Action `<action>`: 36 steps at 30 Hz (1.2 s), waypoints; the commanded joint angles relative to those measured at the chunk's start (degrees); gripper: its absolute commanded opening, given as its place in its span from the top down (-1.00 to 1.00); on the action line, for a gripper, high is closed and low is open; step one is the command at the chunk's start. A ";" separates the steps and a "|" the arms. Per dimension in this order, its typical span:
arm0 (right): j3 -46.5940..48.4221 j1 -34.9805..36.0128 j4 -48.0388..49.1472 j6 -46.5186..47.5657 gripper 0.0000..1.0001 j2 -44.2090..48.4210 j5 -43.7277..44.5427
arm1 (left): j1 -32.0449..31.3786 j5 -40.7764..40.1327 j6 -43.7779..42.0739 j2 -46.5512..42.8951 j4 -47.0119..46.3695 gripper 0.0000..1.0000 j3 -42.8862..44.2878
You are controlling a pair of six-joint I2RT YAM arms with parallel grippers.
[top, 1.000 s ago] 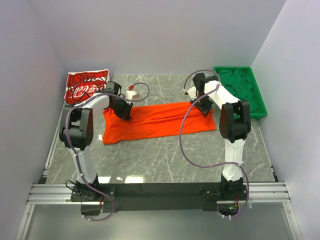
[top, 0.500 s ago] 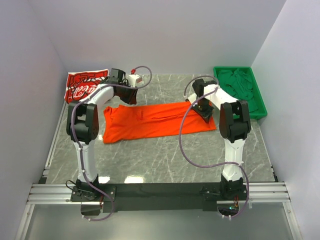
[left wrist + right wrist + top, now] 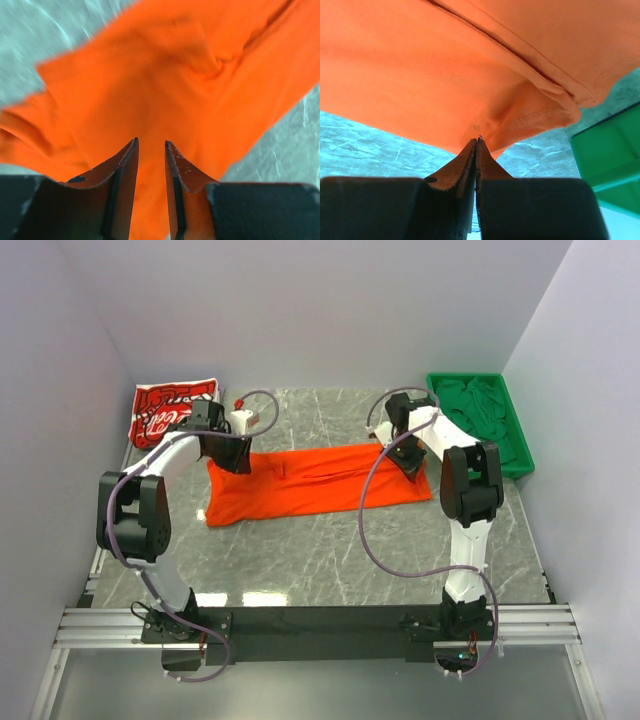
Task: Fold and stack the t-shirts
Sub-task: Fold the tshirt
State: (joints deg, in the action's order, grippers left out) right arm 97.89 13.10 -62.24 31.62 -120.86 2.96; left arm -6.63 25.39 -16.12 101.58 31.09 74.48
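From above, the orange shirt (image 3: 320,480) lies on the table (image 3: 330,560) as a long band folded lengthwise, running left to right between the arms. The red shirt (image 3: 172,410) sits folded in the far left corner, close beside it. The tray (image 3: 516,425) is at the far right. The left gripper (image 3: 236,456) is over the band's far left corner and the right gripper (image 3: 409,462) at its far right end. The step in hand looks like taking both ends for the crosswise fold.

In the left wrist view, the left gripper (image 3: 150,142) has a narrow gap between its fingers and hangs above the cloth, with nothing pinched. Next it needs to drop onto the edge and close on every layer.

In the right wrist view, the right gripper (image 3: 477,141) has its jaws pressed together at the hem. The cloth puckers toward the tips, so it seems to grip the edge. The tray's corner lies close by, so the lift should swing inward, away from it.
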 commanded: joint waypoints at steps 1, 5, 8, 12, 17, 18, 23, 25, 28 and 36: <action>-1.46 0.43 0.18 1.17 0.89 -0.07 0.55 | -0.40 -1.48 2.49 -2.70 1.87 0.33 -3.19; -5.94 0.00 2.20 1.69 0.90 -0.87 4.67 | -0.40 -2.27 3.20 -3.67 2.66 0.33 -6.35; -10.06 -0.80 4.22 2.66 0.82 2.02 6.88 | -0.40 -3.94 3.46 -3.94 2.31 0.33 -8.29; -12.01 -2.03 5.20 3.36 0.66 5.80 8.46 | 0.30 -9.56 3.64 0.09 1.87 0.35 -9.79; -17.53 -2.73 8.52 5.47 0.60 7.83 12.41 | 2.76 -13.77 1.97 4.76 1.16 0.37 -7.96; -18.51 -2.91 9.58 5.91 0.59 8.18 13.72 | 3.11 -14.31 0.92 5.81 0.99 0.37 -7.25; -15.03 -5.10 7.51 1.80 0.44 11.17 10.42 | 3.38 -13.18 -0.93 8.02 2.83 0.35 -2.33; -12.47 -6.24 4.68 -2.51 0.35 11.87 5.85 | 3.47 -13.08 -1.54 8.20 2.57 0.35 -1.88; -10.26 -7.83 0.98 -4.72 0.35 12.22 -0.23 | 3.47 -14.13 -2.60 9.07 1.78 0.33 -1.36; -12.46 -6.78 2.65 -6.46 0.33 14.61 -2.00 | 3.65 -11.24 -2.25 11.18 4.15 0.32 4.36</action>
State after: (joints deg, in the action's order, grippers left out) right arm 85.41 5.52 -59.22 28.25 -108.07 2.70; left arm -3.40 14.31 -17.26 111.79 34.33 77.01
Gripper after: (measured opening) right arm 0.334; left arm 0.335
